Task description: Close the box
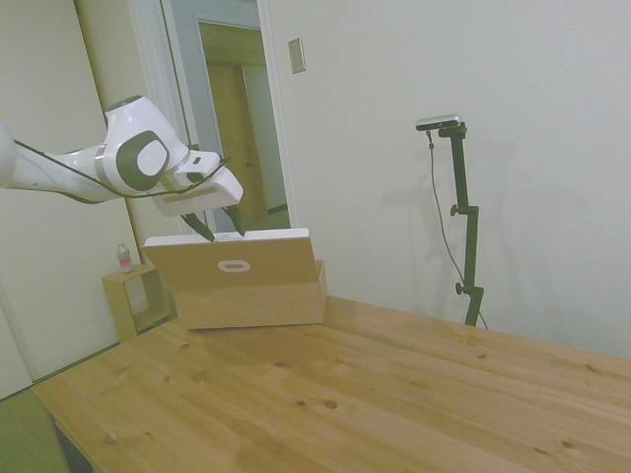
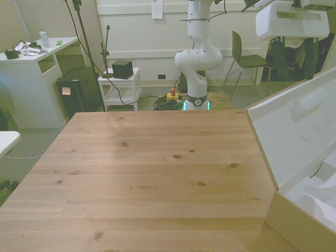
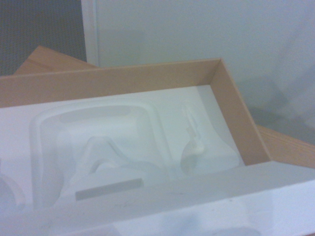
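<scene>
Your gripper [image 1: 219,225] hangs with fingers spread just above the box [image 1: 251,294] lid's [image 1: 234,260] top edge — no readable writing anywhere.

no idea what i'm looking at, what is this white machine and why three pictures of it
The white machine is a robot arm with a two-finger gripper at its end, and the three pictures show the same moment from three cameras. One camera stands off the side of a wooden table. One looks across the table at the arm's base. One sits on the wrist and looks down from close by.

On the table stands a long tan cardboard box. Its lid, with a small oval handle hole, stands raised. The gripper is open just above the lid's top edge and holds nothing. The wrist view looks into the box, at a white moulded insert. Beyond the box stands a small wooden cube shelf.
</scene>
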`<state>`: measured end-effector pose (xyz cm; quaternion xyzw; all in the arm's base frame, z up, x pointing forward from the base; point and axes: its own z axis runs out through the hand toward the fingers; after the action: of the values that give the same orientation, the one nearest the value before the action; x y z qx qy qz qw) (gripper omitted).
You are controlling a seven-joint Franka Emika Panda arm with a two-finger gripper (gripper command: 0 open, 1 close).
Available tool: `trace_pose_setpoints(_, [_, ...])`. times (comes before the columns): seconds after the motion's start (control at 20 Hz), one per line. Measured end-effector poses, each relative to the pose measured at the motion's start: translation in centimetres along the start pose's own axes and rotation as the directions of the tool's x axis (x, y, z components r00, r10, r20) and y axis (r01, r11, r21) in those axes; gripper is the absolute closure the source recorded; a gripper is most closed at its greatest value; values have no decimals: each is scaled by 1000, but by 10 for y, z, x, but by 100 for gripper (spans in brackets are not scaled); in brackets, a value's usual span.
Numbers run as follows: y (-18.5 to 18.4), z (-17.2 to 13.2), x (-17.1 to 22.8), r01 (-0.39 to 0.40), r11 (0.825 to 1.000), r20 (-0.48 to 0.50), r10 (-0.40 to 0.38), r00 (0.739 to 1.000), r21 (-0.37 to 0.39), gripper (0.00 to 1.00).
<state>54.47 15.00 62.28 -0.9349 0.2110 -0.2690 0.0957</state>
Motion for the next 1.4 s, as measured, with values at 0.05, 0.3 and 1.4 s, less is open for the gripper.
trace_pose_setpoints(0.05, [-3,2,11,-6,1000,0,6,1000,1,0])
trace_pose_setpoints(0.3, [-26,13,51,-7,1000,2,7,1000,-4,0])
trace_pose_setpoints(1.4, [-98,122,129,1,1000,-44,-1,999,-5,0])
